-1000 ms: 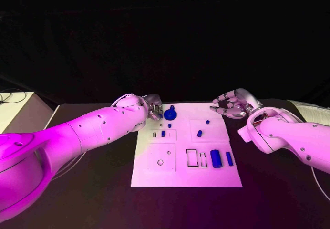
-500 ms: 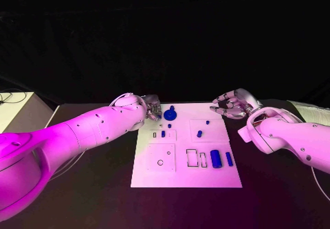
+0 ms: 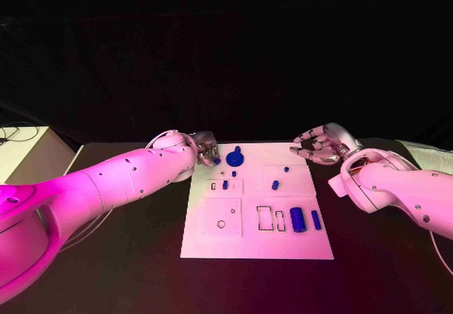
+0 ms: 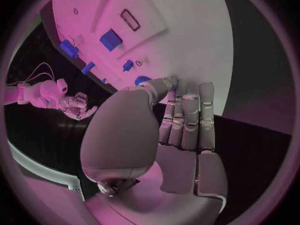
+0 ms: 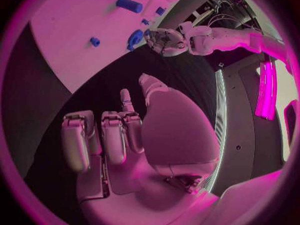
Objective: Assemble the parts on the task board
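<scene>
Pictured at a black table (image 3: pixel 113 261): white task board (image 3: pixel 254 245) lying flat at centre, blue parts scattered over it. Far-left corner of the board taken up by the left hand (image 3: pixel 206 152), fingertips down beside a round blue part with a stem (image 3: pixel 234 156); from the left wrist view, fingers (image 4: pixel 187 115) held straight and close together, thumb bent across toward a small blue piece at the tips, though hard to tell whether anything is actually pinched. Right hand (image 3: pixel 321 145) poised off the far-right corner, above bare table, fingers loosely curled and apart with nothing between them. Nearer on the board, two blue cylinders (image 3: pixel 297 218) lying side by side right of a pair of empty rectangular slots (image 3: pixel 271 218); three smaller blue pegs (image 3: pixel 275 185) standing mid-board. Likely step in hand: picking up or seating the small blue piece at the far-left corner. Next move, by that reading, calling for a firm pinch on the piece, then careful alignment over its matching recess before pressing down; most slots not yet filled.
</scene>
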Action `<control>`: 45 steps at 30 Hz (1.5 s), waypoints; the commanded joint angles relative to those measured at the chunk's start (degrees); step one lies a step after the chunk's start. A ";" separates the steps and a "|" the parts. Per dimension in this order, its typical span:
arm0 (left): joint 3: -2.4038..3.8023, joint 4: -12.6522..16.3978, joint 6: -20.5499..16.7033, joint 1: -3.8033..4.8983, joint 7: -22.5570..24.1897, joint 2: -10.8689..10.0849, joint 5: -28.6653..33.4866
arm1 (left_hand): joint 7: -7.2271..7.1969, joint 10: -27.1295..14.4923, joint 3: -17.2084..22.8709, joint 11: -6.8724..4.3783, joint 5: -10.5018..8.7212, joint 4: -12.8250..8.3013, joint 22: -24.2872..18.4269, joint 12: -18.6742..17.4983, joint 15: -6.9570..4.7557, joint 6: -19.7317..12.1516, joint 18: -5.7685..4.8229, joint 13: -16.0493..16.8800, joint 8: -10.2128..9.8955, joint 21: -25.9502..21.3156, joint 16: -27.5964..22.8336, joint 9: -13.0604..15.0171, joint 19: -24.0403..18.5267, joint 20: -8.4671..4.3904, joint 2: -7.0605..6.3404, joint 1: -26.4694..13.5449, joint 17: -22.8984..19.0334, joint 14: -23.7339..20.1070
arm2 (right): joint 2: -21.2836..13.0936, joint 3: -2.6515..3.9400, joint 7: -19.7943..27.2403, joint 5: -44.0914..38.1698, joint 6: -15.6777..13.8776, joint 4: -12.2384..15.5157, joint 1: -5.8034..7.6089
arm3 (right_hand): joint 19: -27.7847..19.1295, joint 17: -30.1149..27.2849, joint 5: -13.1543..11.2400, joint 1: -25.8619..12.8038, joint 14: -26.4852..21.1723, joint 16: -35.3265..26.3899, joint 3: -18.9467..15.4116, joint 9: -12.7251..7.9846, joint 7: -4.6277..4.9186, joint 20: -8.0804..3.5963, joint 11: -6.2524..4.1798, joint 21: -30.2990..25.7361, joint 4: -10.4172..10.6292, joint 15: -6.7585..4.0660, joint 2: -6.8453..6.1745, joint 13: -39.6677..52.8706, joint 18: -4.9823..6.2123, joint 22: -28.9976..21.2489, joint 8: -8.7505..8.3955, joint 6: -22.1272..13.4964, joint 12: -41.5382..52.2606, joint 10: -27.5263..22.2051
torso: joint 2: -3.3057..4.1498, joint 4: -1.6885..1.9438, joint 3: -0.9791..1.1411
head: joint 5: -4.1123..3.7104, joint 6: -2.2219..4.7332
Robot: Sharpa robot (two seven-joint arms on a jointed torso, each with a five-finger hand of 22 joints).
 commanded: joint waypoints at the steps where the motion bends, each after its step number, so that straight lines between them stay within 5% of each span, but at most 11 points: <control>1: -0.29 0.78 -0.93 -0.73 1.30 -0.52 2.22 | 0.35 0.86 0.44 0.17 0.34 -0.62 0.43 -2.42 0.09 0.20 0.76 -1.48 0.16 0.60 -0.87 0.57 -0.08 0.06 0.05 -0.65 -0.69 -0.35 | -0.02 0.03 0.69 -0.45 0.26 0.05 -0.02 | 5.11 13.80 0.33 -0.51 5.56 -0.27 0.33 0.09 0.03 0.19 0.42 -0.32 -0.01 0.36 -0.08 12.99 0.10 13.82 0.24 -0.46 -0.18 3.73 | 0.02 -0.08 0.03 | 0.09 0.10; 21: -0.06 3.29 -7.04 -1.36 6.50 -2.97 8.75 | 0.46 4.84 0.85 0.03 0.25 -1.43 3.44 -7.41 0.02 1.27 0.22 -1.53 0.65 3.02 -0.37 1.91 1.99 0.09 -0.15 -2.02 1.98 2.27 | -0.18 0.03 0.70 -0.45 0.25 0.02 -0.02 | 5.11 13.80 0.33 -0.51 5.56 -0.27 0.33 0.09 0.03 0.19 0.42 -0.32 -0.01 0.36 -0.08 12.99 0.10 13.82 0.24 -0.46 -0.18 3.73 | 0.04 -0.10 0.08 | 0.31 0.37; 30: -0.03 4.07 -7.68 -1.39 8.56 -3.01 10.42 | 1.33 4.01 -5.32 1.05 -0.36 3.43 -1.55 -10.26 1.20 -1.37 0.77 -1.19 -1.84 -2.21 -1.74 1.26 -0.98 1.35 -4.24 -9.29 -0.35 -0.20 | -0.21 0.03 0.68 -0.45 0.33 0.00 -0.03 | 5.11 13.80 0.33 -0.51 5.56 -0.27 0.33 0.09 0.03 0.19 0.42 -0.32 -0.01 0.36 -0.08 12.99 0.10 13.82 0.24 -0.46 -0.18 3.73 | 0.07 -0.13 0.13 | 0.36 0.49; 42: 0.00 5.32 -4.06 -1.40 4.22 -2.50 7.74 | 0.07 4.24 -13.48 -0.03 -0.47 5.87 0.00 -5.30 0.40 -0.04 0.25 3.15 -0.45 -1.77 3.29 2.17 2.95 0.81 -4.50 -7.27 6.76 2.89 | -0.22 0.02 0.62 -0.45 0.40 -0.04 -0.04 | 5.11 13.80 0.33 -0.51 5.56 -0.27 0.33 0.09 0.03 0.19 0.42 -0.32 -0.01 0.36 -0.08 12.99 0.10 13.82 0.24 -0.46 -0.18 3.73 | 0.11 -0.18 0.19 | 0.29 0.58; 45: 0.00 5.38 -2.71 -1.40 2.78 -2.35 6.73 | -0.45 2.08 -15.71 -0.40 -0.36 6.72 1.07 -0.36 0.09 -0.23 0.04 6.65 0.90 -1.10 4.76 2.82 3.91 0.55 -3.84 -5.45 8.67 3.50 | -0.24 0.02 0.61 -0.45 0.41 -0.03 -0.04 | 5.11 13.80 0.33 -0.51 5.56 -0.27 0.33 0.09 0.03 0.19 0.42 -0.32 -0.01 0.36 -0.08 12.99 0.10 13.82 0.24 -0.46 -0.18 3.73 | 0.11 -0.14 0.20 | 0.26 0.54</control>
